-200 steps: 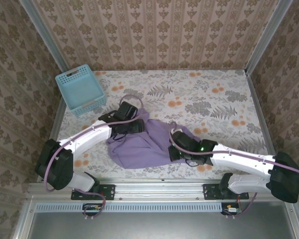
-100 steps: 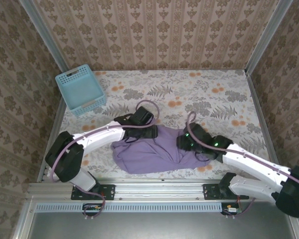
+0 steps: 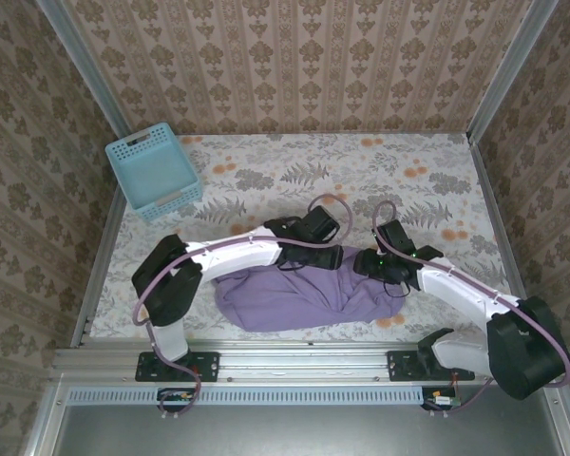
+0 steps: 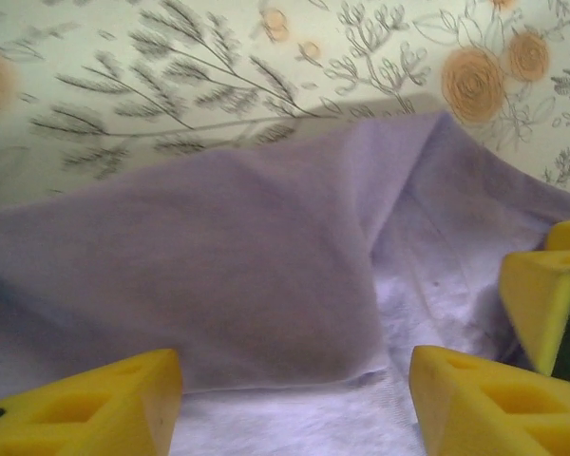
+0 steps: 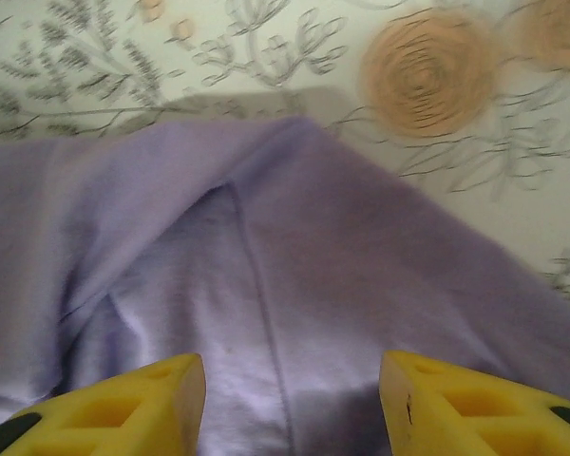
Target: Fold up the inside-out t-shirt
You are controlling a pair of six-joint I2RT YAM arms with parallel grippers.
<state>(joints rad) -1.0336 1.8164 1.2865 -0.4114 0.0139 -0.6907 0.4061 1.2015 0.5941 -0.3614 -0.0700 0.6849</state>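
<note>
Basket [image 3: 174, 203] sits well apart from bunched t-shirt [image 3: 294, 296].

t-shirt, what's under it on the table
The lavender t-shirt lies bunched directly on the floral table covering, which shows past its edges. Anything beneath its middle is hidden by the cloth, so that cannot be told.

I saw the counter [image 3: 380, 180] covered in a pale leaf-and-flower print with orange blooms. The lavender t-shirt [image 3: 294, 299] lay bunched on it near the front edge, and a light-blue lattice basket [image 3: 153, 174] stood well apart at the far left corner.
</note>
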